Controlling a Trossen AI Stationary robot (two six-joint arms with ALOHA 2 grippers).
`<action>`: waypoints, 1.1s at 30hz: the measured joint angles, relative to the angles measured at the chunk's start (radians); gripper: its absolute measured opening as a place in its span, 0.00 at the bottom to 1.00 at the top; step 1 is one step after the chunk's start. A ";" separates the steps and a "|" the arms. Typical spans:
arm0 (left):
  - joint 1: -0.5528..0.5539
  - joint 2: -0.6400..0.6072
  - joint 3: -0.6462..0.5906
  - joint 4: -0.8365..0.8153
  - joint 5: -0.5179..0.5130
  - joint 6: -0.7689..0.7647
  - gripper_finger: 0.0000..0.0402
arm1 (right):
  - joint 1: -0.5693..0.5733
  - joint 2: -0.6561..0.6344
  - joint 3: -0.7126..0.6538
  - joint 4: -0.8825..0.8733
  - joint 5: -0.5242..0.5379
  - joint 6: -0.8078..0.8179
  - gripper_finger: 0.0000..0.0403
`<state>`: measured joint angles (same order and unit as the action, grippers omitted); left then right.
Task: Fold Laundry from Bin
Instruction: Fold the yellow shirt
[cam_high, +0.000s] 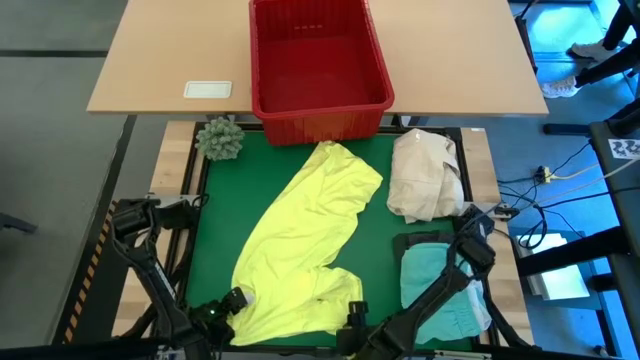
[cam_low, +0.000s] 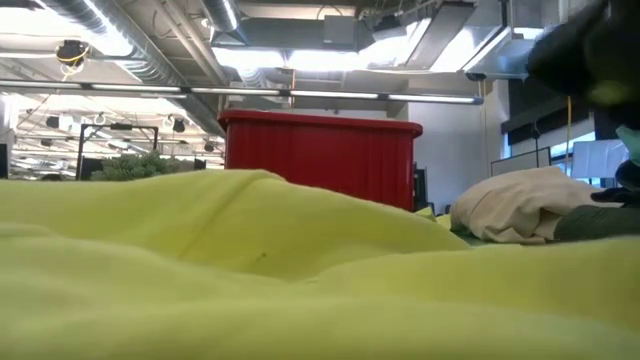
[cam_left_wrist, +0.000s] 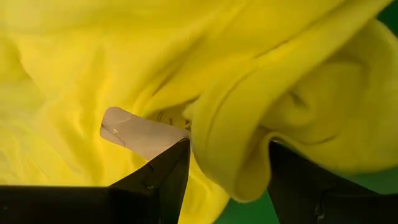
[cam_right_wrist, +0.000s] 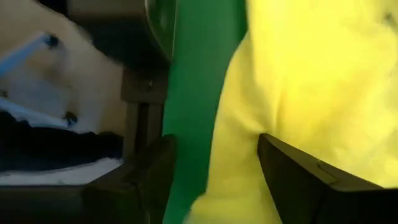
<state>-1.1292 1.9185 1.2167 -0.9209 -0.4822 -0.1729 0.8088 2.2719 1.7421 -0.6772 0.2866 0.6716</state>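
Observation:
The bright yellow garment (cam_high: 305, 240) lies spread on the green mat (cam_high: 225, 220), running from below the red bin (cam_high: 320, 110) down to the near edge. My left gripper (cam_high: 235, 300) is open at the garment's near left corner. A thick yellow fold (cam_left_wrist: 230, 155) lies between its fingers, and a pale label (cam_left_wrist: 140, 132) shows beside it. My right gripper (cam_high: 355, 315) is open at the near right corner. The garment's edge (cam_right_wrist: 236, 162) and a strip of mat (cam_right_wrist: 189, 93) show between its fingers. The bin stands on the far table and looks hollow. My left gripper comes slanting down from the near side, with the yellow fold (cam_left_wrist: 249, 168) between its open fingers; I cannot tell whether they touch it. My right gripper straddles the garment's edge (cam_right_wrist: 249, 143) the same way, and I cannot tell whether it touches.
A cream-white cloth bundle (cam_high: 425, 175) lies at the mat's far right. Nearer on the right, a turquoise garment (cam_high: 440, 280) rests on a dark one (cam_high: 415, 240). A green spiky ball (cam_high: 220, 137) sits at the mat's far left corner. A small white item (cam_high: 208, 89) lies on the far table.

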 joint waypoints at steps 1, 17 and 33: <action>0.002 0.000 0.000 0.003 0.000 0.000 0.48 | -0.007 0.012 0.002 0.002 0.002 0.014 0.58; 0.037 0.000 0.000 0.025 0.028 -0.009 0.48 | -0.038 0.049 0.139 -0.178 0.070 -0.002 0.58; 0.044 0.000 0.000 0.025 0.028 -0.024 0.48 | -0.100 0.076 0.143 -0.247 0.107 0.000 0.58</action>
<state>-1.0855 1.9186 1.2167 -0.8959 -0.4538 -0.1973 0.7089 2.3479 1.8847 -0.9244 0.3938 0.6711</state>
